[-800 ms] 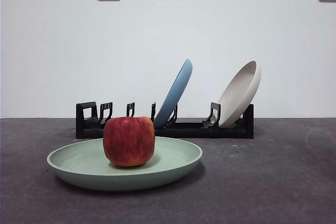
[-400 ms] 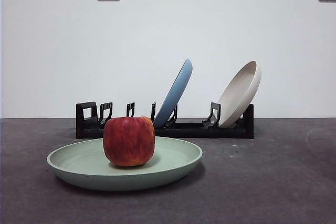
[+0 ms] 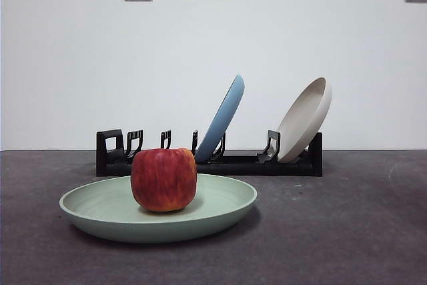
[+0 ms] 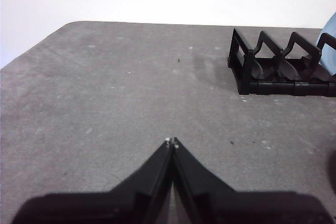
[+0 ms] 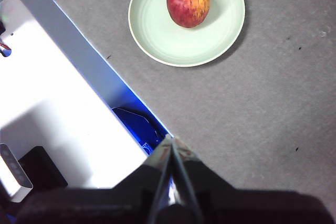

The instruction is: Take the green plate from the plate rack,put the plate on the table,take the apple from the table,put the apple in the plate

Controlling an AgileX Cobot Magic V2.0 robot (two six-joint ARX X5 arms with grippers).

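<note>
The green plate [image 3: 220,210] lies flat on the dark grey table [image 3: 347,231], in front of the black plate rack [image 3: 253,163]. The red apple [image 3: 163,179] stands upright in the plate, about at its middle. The right wrist view shows the plate [image 5: 157,35] and apple [image 5: 188,1] from high above. My right gripper [image 5: 171,139] is shut and empty, far from the plate, above the table's edge. My left gripper [image 4: 171,141] is shut and empty, low over bare table, with the rack's end [image 4: 273,66] some way off. No arm shows in the front view.
A light blue plate [image 3: 223,117] and a cream-beige plate [image 3: 303,119] lean in the rack's slots. A white and blue panel [image 5: 58,103] lies beyond the table's edge in the right wrist view.
</note>
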